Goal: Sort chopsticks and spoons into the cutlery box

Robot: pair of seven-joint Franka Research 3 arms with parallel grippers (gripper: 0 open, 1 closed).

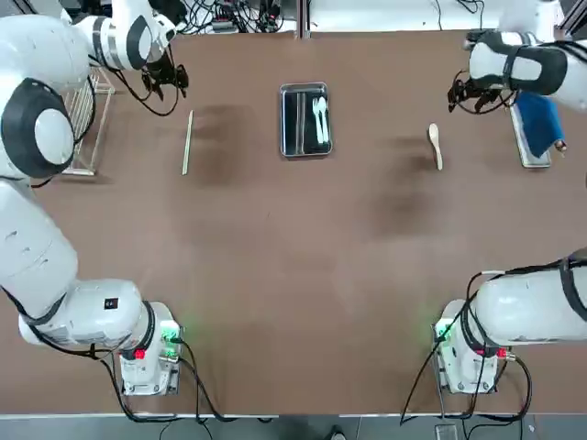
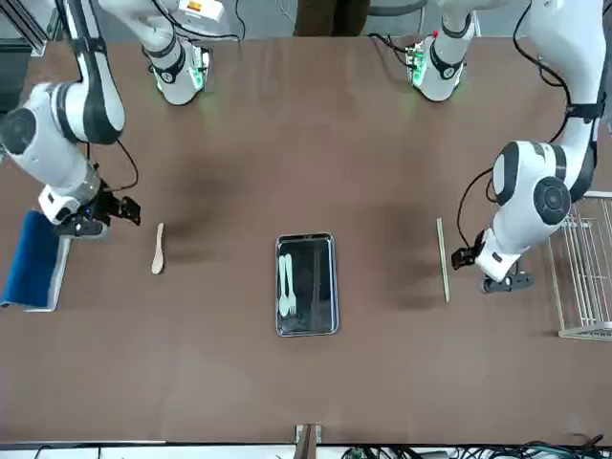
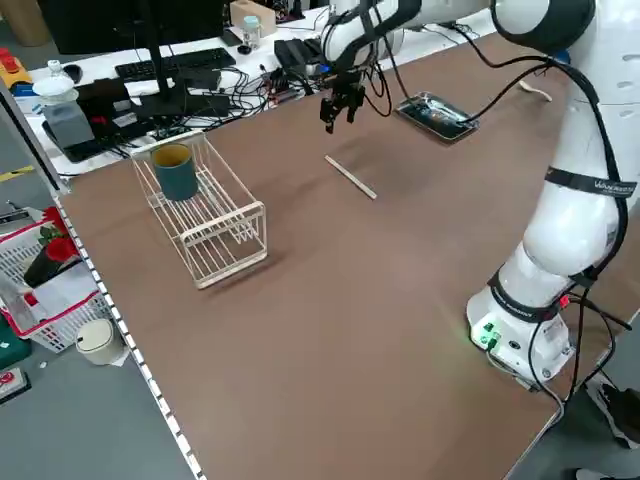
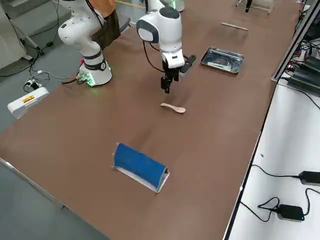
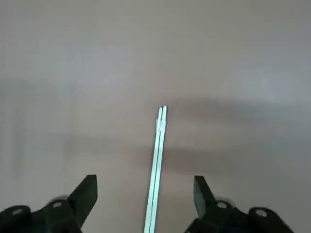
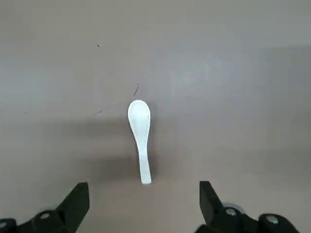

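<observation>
The metal cutlery box [image 1: 286, 120] [image 2: 330, 285] sits at the far middle of the table, with a white spoon and a white fork lying in one compartment. A pair of chopsticks [image 1: 187, 142] [image 5: 158, 160] lies on the table to its left. My left gripper [image 1: 166, 79] [image 5: 145, 183] hangs open above the chopsticks' far end, touching nothing. One more spoon [image 1: 435, 145] [image 6: 139, 136] lies to the right of the box. Just beyond that spoon my right gripper [image 1: 464, 93] [image 6: 143, 188] hovers open and empty.
A white wire rack [image 1: 87, 119] [image 3: 205, 215] holding a teal cup [image 3: 176, 170] stands at the far left edge. A blue-topped grey tray [image 1: 537, 128] [image 4: 140, 165] lies at the far right. Both arm bases [image 1: 147, 353] sit at the near edge.
</observation>
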